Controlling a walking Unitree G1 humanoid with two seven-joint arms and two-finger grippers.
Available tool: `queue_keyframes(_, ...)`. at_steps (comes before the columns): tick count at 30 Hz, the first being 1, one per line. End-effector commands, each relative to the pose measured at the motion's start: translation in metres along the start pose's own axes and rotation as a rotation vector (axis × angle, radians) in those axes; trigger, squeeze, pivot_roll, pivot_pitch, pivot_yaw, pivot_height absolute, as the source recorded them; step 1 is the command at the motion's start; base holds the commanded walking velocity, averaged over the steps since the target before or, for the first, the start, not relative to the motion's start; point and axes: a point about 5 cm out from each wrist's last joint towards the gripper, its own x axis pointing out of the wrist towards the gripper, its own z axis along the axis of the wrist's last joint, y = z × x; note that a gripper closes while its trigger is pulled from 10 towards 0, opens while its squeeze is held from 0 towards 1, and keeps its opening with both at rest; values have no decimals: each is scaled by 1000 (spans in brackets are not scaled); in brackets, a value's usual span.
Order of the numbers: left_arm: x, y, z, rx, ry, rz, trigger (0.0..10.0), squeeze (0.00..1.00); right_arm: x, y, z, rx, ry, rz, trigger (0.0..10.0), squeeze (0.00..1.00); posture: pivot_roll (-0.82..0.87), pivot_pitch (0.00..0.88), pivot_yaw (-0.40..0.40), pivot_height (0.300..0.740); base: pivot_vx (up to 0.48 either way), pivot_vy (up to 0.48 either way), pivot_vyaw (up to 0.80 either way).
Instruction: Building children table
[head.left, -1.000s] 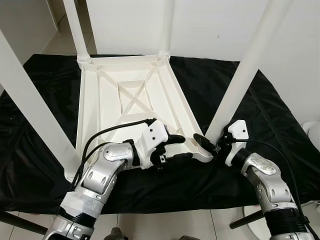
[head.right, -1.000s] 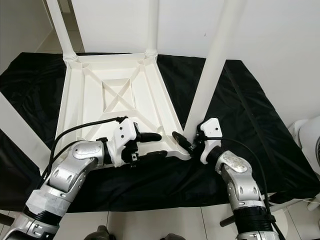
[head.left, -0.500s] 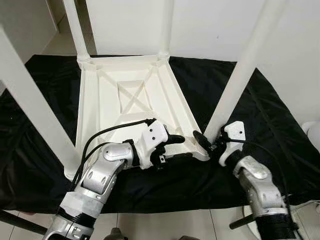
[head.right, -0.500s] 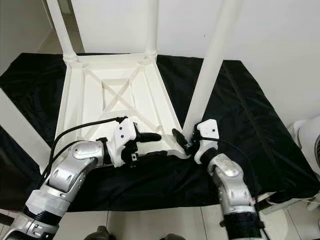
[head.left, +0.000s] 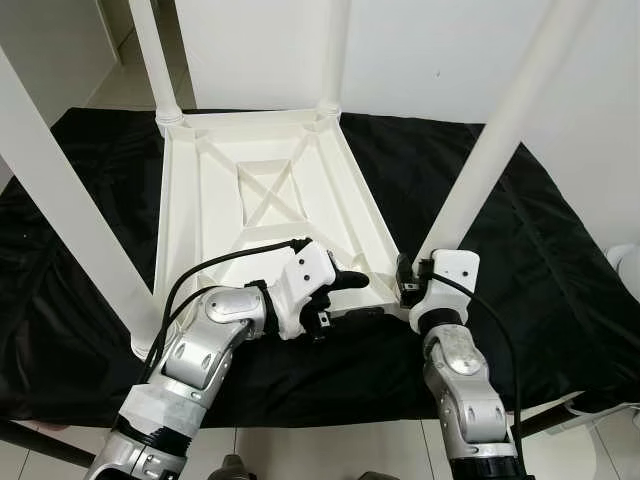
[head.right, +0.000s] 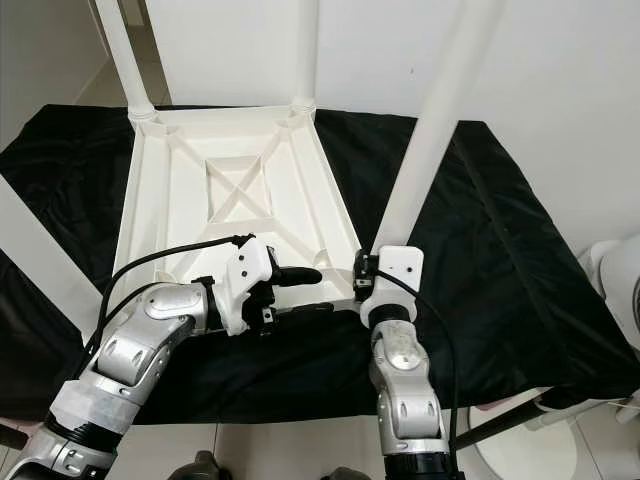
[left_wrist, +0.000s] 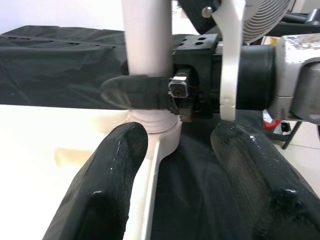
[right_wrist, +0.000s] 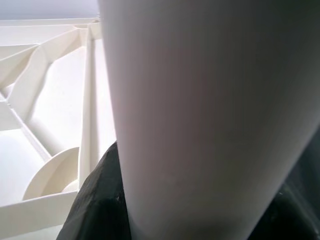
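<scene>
The white children's table (head.left: 270, 190) lies upside down on a black cloth, its legs pointing up. My right gripper (head.left: 412, 283) is shut on the near right leg (head.left: 490, 150) just above its socket at the table's corner. In the right wrist view this leg (right_wrist: 200, 100) stands close between the black fingers (right_wrist: 97, 200). My left gripper (head.left: 352, 297) is open and straddles the table's near rim (left_wrist: 155, 165), one finger over the underside and one outside over the cloth. From the left wrist, the leg (left_wrist: 147, 40) shows with a right finger wrapped round it.
The black cloth (head.left: 560, 250) covers the work surface. Three more legs stand up: far left (head.left: 152, 55), far right (head.left: 333, 50) and near left (head.left: 60, 200). A white wall rises behind. A white rounded object (head.right: 615, 290) sits at the right edge. Tiled floor lies below.
My right arm has swung in to the left and its gripper has turned and closed round the base of the near right leg. The left gripper has stayed put.
</scene>
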Motion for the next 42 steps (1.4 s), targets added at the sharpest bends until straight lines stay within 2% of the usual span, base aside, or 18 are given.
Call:
queue_keyframes(1,1,1,0,-3,3,36,10000,0,-4,1,-12,13,70,-62,10000,0,0,0,-31,740,0,0,0)
queue_keyframes(4,1,1,0,-2,2,34,10000,0,-3,1,-9,41,63,-83,10000,0,0,0,-29,740,0,0,0)
queue_keyframes(8,1,1,0,0,4,29,10000,0,-2,-5,-6,27,50,-107,10000,0,1,0,-31,740,0,0,0)
queue_keyframes(9,2,1,0,0,4,29,10000,0,-2,-7,-6,22,49,-112,10000,749,1,0,-31,740,0,0,0)
queue_keyframes(10,2,1,0,0,4,29,10000,0,-2,-7,-6,22,49,-112,10000,749,1,0,-31,740,0,0,0)
queue_keyframes(11,2,1,0,1,4,30,10000,0,-3,-8,-6,23,47,-109,10000,1000,1,0,-31,740,0,0,0)
queue_keyframes(21,1,1,-1,-3,3,42,10000,0,-11,-18,-7,25,56,-33,10000,1000,-2,0,-35,740,0,0,0)
queue_keyframes(22,0,1,-1,-4,4,46,10000,0,-14,-25,-7,19,50,28,10000,0,-5,0,-35,740,0,0,0)
queue_keyframes(25,0,2,-1,-5,4,48,10000,0,-15,-30,-7,18,48,73,10000,0,-6,0,-34,740,0,0,0)
queue_keyframes(27,-2,2,-2,-5,8,45,10000,0,-13,-37,-3,-33,14,196,10000,0,-12,0,-29,740,0,0,0)
queue_keyframes(29,-2,2,-2,-4,10,44,10000,0,-12,-40,-2,-50,7,233,10000,0,-12,0,-29,740,0,0,0)
queue_keyframes(31,0,-1,-3,16,14,18,10000,0,-5,-56,0,-108,2,351,10000,0,-7,0,-33,740,0,0,0)
queue_keyframes(32,0,-2,-3,17,14,12,10000,0,-3,-59,1,-116,2,370,10000,0,-7,0,-33,740,0,0,0)
queue_keyframes(34,1,-2,-3,17,14,10,10000,0,-2,-60,1,-124,0,395,10000,0,-7,0,-33,740,0,0,0)
queue_keyframes(37,3,-2,-3,30,15,8,10000,0,1,-60,2,-167,1,502,10000,0,-5,0,-34,740,0,0,0)
queue_keyframes(39,4,-2,-3,31,16,8,10000,0,2,-61,2,-170,2,512,10000,0,-5,0,-34,740,0,0,0)
queue_keyframes(42,5,-3,-3,49,19,6,10000,0,7,-57,5,-156,-2,612,10000,0,-3,0,-35,740,0,0,0)
